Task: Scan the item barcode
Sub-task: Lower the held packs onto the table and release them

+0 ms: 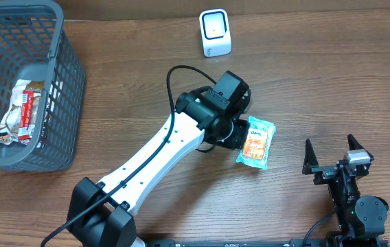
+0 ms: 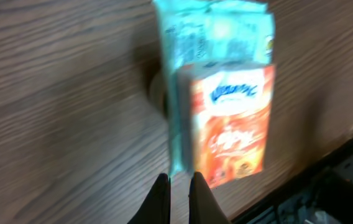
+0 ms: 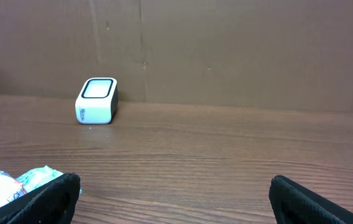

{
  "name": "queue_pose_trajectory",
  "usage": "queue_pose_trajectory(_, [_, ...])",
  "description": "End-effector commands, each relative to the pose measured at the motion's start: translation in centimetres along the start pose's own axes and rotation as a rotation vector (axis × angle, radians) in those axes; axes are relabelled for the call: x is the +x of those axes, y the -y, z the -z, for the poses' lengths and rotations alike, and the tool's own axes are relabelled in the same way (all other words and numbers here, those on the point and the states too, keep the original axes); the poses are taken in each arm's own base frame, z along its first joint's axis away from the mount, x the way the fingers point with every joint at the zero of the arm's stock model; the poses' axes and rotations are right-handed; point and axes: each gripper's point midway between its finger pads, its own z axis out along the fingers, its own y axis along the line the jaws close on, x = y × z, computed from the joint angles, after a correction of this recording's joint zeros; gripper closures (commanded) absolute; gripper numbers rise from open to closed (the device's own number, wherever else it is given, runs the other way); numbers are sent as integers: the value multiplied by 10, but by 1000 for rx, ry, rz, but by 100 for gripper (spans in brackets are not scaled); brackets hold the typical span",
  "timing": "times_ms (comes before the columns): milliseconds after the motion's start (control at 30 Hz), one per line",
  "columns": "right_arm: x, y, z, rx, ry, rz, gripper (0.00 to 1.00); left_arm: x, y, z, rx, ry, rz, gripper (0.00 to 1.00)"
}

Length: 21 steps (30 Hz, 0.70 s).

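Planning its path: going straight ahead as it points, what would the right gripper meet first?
Way looks free over the table, likely to the brown back wall; the scanner sits left of that line.

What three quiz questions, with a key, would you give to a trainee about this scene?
1. True or false: the right gripper stands open.
2. What is the left gripper shut on? A) a bottle B) the edge of the snack packet C) a cup
3. Short answer: where do the other packets lie?
Key: 1 true; 2 B; 3 in the gray basket.
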Motion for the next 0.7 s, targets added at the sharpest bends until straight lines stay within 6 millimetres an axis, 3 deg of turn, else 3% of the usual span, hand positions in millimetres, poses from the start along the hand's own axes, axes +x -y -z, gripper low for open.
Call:
queue_pose_trajectory(0, [2, 2, 0, 8, 4, 1, 0, -5, -2, 11, -23, 35, -37, 96])
queue_pose_trajectory(33, [2, 2, 0, 8, 4, 1, 0, -5, -1, 11, -15, 33, -42, 94])
queue_pose_trajectory(100, [2, 2, 0, 9, 4, 1, 0, -6, 3, 11, 5, 36, -45, 59])
queue_pose_trajectory(133, [2, 2, 0, 8, 4, 1, 0, -6, 6, 11, 22, 36, -47, 46])
queue_pose_trajectory(200, [2, 2, 0, 8, 4, 1, 0, -7, 11, 11, 50, 37, -51, 37])
queue_pose_trajectory(400, [2, 2, 0, 8, 4, 1, 0, -6, 17, -2, 58, 27, -77, 36])
queue_pose_trajectory(667, [2, 2, 0, 9, 4, 1, 0, -5, 14, -27, 46, -17, -76, 51])
